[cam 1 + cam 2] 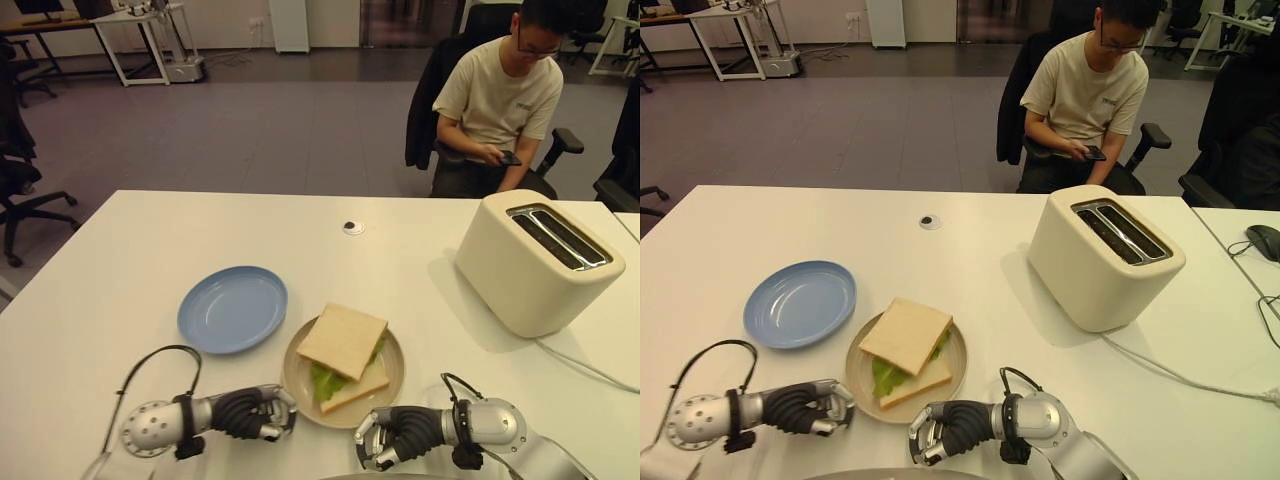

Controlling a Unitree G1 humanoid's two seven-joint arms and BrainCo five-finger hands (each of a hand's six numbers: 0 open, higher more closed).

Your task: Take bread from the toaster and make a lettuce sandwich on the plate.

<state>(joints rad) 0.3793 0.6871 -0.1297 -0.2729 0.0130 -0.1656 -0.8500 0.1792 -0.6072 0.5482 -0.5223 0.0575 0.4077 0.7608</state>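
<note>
left eye view | sandwich [343, 355] between left robot hand [256, 412], right robot hand [393, 437] | curled, empty

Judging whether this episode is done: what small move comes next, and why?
Probably ease the left hand and right hand back from the plate: the sandwich lies there complete, lettuce between slices, the toaster looks empty, neither hand holds anything.

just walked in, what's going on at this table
A lettuce sandwich sits assembled on the beige plate: two bread slices with lettuce between. The robot's left hand and right hand sit low on the table either side of that plate, fingers curled, holding nothing. A blue plate lies to the left, the toaster back right.
</note>
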